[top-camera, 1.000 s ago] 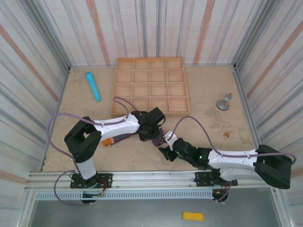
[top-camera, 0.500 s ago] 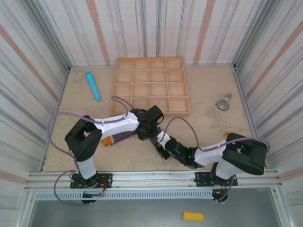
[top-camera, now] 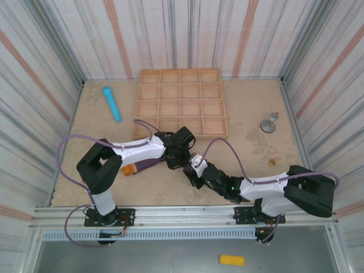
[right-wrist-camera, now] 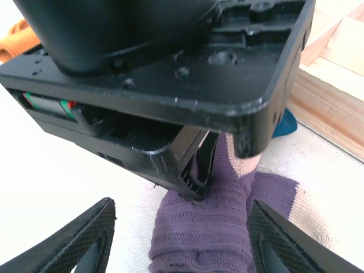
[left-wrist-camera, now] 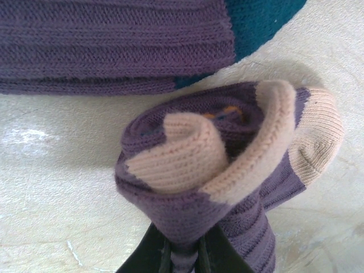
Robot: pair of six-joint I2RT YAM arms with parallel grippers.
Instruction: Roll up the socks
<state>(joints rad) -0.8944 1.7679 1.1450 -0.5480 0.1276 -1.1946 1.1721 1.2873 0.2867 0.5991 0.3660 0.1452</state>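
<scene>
One of the socks [left-wrist-camera: 187,151] is a purple roll with a beige cuff, and my left gripper [left-wrist-camera: 185,250] is shut on its lower end. The other sock [left-wrist-camera: 114,45] lies flat just beyond it, purple with a teal toe. In the right wrist view the roll [right-wrist-camera: 210,227] sits between the fingers [right-wrist-camera: 85,244] of my right gripper [right-wrist-camera: 182,244], which is open and astride it, with the left gripper's black body [right-wrist-camera: 170,74] above. From the top, the left gripper [top-camera: 181,162] and right gripper [top-camera: 193,173] meet near the table's middle front, with the flat sock [top-camera: 147,165] under the left arm.
A wooden compartment tray [top-camera: 138,108] stands behind the grippers, its corner close in the right wrist view [right-wrist-camera: 335,85]. A light blue cylinder [top-camera: 111,103] lies at the back left. A small metal stand [top-camera: 268,124] and a brass piece [top-camera: 272,162] sit on the right.
My right arm has folded and brought its gripper up and left, close against the left gripper and the roll. The left gripper has stayed shut on the roll.
</scene>
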